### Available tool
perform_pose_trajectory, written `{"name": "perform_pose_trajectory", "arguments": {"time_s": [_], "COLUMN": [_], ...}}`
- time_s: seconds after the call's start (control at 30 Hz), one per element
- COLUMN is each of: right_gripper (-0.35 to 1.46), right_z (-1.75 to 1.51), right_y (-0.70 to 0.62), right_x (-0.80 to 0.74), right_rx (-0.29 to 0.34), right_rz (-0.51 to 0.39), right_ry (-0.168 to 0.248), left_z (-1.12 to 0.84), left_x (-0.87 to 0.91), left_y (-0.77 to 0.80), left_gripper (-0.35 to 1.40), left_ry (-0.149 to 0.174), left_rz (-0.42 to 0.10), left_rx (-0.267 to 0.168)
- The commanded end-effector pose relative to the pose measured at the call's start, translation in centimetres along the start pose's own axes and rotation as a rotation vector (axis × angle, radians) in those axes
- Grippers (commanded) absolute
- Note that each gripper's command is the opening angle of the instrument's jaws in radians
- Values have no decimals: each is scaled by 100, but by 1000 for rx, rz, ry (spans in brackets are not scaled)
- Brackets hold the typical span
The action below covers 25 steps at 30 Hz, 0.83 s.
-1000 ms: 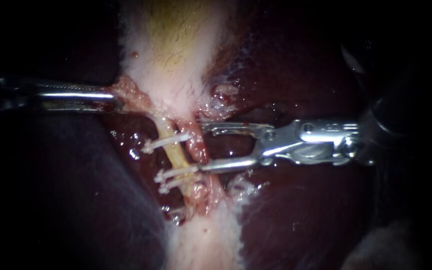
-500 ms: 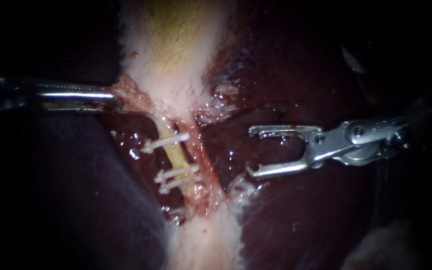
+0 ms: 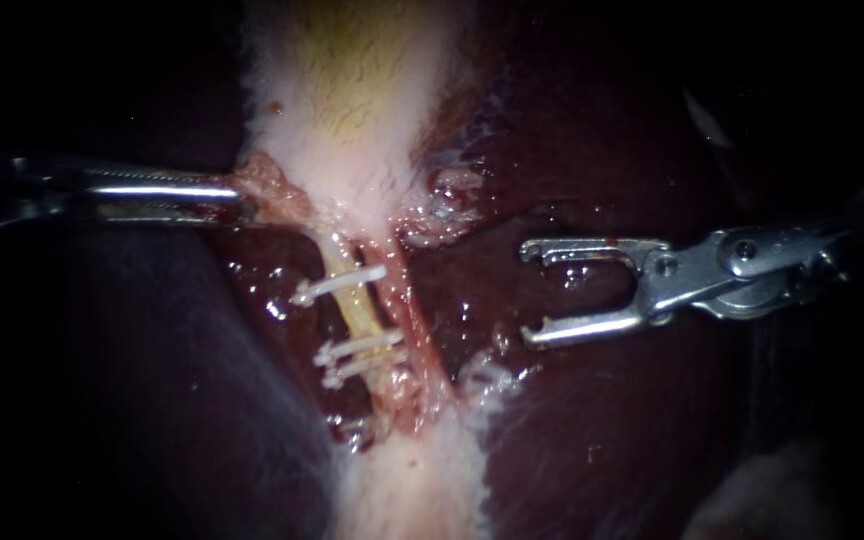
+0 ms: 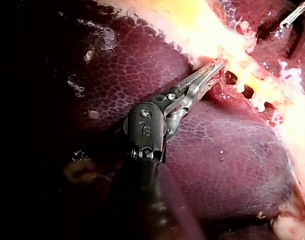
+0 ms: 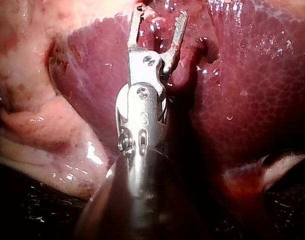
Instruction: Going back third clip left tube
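Note:
The pale yellow left tube (image 3: 352, 305) runs down from the gallbladder (image 3: 352, 120) and carries three white clips: one higher (image 3: 337, 285) and two close together lower (image 3: 357, 347). A reddish tube (image 3: 410, 310) lies just to its right. My right instrument (image 3: 530, 290) hovers over the liver, to the right of both tubes, with its jaws open and nothing between them; the right wrist view shows the same gap (image 5: 160, 12). My left instrument (image 3: 242, 197) is shut on pink tissue at the gallbladder's lower edge (image 4: 218, 67).
Dark red liver (image 3: 602, 420) surrounds the tubes on both sides. A white band of tissue (image 3: 412, 480) continues below the clips. Wet, frayed tissue (image 3: 442, 205) sits between the gallbladder's edge and the right instrument.
My right instrument has drawn back to the right, away from the tubes, with its jaws still open and empty. The clips stay on the left tube. The left instrument keeps its hold.

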Motion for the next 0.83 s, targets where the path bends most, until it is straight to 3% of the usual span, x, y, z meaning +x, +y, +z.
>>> {"name": "perform_pose_trajectory", "arguments": {"time_s": [0.03,0.47,0.83], "right_gripper": [50,50,50], "right_z": [-1,-2,-2], "right_y": [-1,-6,-6], "right_x": [0,1,2], "right_rx": [4,15,15], "right_rz": [-1,-2,-2], "right_ry": [0,0,0], "left_z": [3,44,43], "left_x": [0,-15,-15], "left_y": [-2,-16,-16], "left_gripper": [-35,-35,-35], "left_ry": [-2,-12,-12], "left_rz": [0,3,3], "left_rx": [3,4,3]}}
